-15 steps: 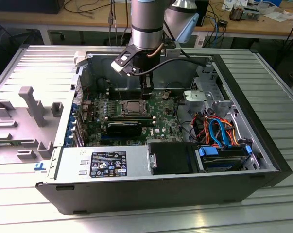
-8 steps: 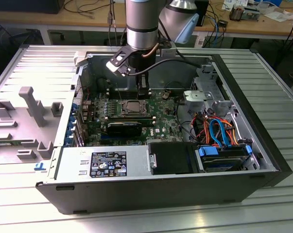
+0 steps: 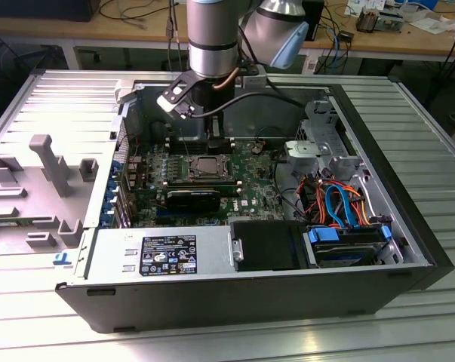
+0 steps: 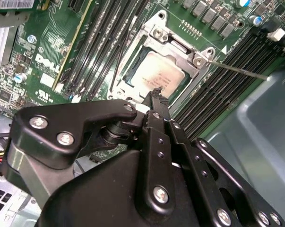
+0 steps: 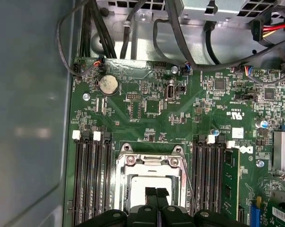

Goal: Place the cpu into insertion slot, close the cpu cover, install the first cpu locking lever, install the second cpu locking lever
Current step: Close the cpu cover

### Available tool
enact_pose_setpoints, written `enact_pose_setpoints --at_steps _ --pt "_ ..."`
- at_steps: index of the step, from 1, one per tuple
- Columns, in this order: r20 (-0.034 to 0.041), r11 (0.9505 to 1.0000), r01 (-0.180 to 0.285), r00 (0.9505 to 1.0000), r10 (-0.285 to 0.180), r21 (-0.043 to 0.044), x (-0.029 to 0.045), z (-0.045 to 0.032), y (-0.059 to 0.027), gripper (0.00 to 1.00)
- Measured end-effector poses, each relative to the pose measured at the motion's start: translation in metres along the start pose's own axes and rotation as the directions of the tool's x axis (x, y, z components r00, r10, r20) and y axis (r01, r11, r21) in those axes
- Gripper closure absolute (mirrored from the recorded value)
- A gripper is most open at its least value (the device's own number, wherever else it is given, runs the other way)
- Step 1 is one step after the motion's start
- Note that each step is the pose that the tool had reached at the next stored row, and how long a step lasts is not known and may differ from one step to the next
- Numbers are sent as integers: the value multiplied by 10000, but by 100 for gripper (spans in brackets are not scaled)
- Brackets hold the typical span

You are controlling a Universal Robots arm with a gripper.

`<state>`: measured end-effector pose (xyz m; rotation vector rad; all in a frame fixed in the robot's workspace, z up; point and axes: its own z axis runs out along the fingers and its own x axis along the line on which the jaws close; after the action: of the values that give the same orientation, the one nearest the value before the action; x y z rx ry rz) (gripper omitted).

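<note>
Half done, probably: shows the cpu (image 4: 156, 73) flat in the socket (image 4: 156, 32), metal top up, with the cpu cover (image 4: 188, 71) lowered around it, but leaves the levers to latch, judging by one thin locking lever (image 4: 241, 69) sticking out over the memory slots (image 4: 218, 94). Being square, has no real long axis, only edges parallel to the cpu cover. Hovers just above with gripper (image 4: 156, 93) fingers together, clamped on nothing.
</note>
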<state>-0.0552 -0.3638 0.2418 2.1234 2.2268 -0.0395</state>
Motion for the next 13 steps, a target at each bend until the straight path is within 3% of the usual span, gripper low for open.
enact_pose_setpoints --at_steps 13 --pt "0 10000 0 10000 0 4 3 1 -60 89"
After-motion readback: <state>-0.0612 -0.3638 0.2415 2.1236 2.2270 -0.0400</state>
